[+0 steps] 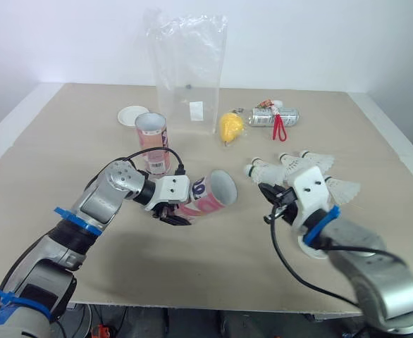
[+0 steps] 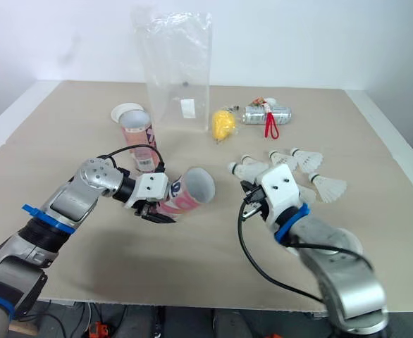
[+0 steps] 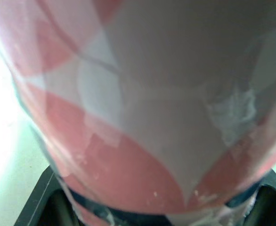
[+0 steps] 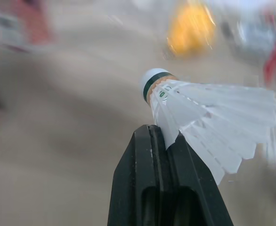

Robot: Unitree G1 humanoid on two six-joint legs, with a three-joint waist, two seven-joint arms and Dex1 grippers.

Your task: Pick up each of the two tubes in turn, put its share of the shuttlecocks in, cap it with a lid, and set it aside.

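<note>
1. The right gripper [image 4: 159,133] is clenching the feather skirt of a shuttlecock [image 4: 199,110], its two black fingers pressed together on the white feathers. The green-banded cork tip is pointing away from the fingers.
2. The left gripper [image 1: 172,214] is grasping the held tube [image 1: 211,195] near its closed end, a finger [image 3: 47,200] on either side of the pink and white wall. The tube is lying tilted above the middle of the table [image 1: 58,148], and its open mouth is facing the right gripper, with a gap between them.
3. Just behind the right gripper, the loose shuttlecocks [image 1: 313,163] are lying on the table in a small cluster, close to one another, corks pointing much the same way.
4. Behind the left gripper, the second tube [image 1: 152,141] is standing upright on the table, open at the top and apart from the held tube.
5. A white lid [image 1: 132,115] is lying flat just beyond the second tube, toward the robot's left.
6. A clear plastic bag [image 1: 189,74] is standing upright at the far middle of the table, just beside the second tube.
7. A yellow object [image 1: 230,127] is resting beside the bag, on the robot's right of it; what it is cannot be told.
8. A silver can [image 1: 273,117] is lying on its side further right, with a red loop [image 1: 279,129] lying against it.
</note>
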